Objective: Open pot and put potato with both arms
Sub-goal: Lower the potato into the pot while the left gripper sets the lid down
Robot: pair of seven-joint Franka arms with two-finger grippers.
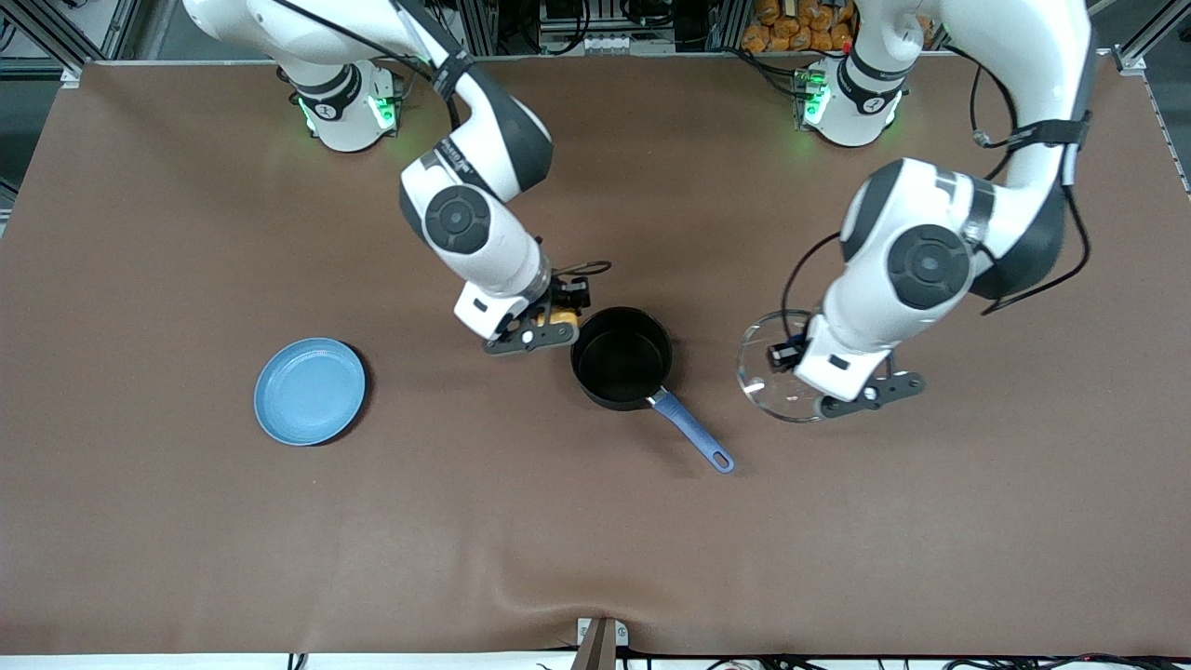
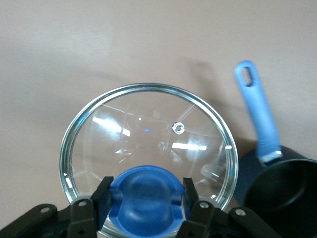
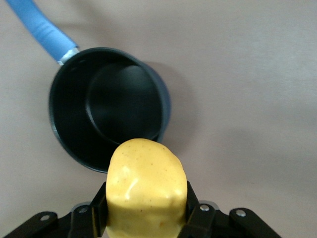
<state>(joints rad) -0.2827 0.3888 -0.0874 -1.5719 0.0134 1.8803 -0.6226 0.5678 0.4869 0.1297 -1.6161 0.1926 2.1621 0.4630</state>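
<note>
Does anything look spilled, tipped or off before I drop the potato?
Nothing stands out. The pot sits upright, open and empty. The left gripper holds the lid by its knob, off toward the left arm's end. The right gripper grips the potato just beside the pot's rim. The plate lies flat and bare.

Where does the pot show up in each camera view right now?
Front view: the pot, lid off, mid-table, beside the right pincer.
Left wrist view: its handle and part of its bowl show, past the lid in the left pincer.
Right wrist view: whole bowl, above the potato.
Shared landmark: the blue handle.
</note>
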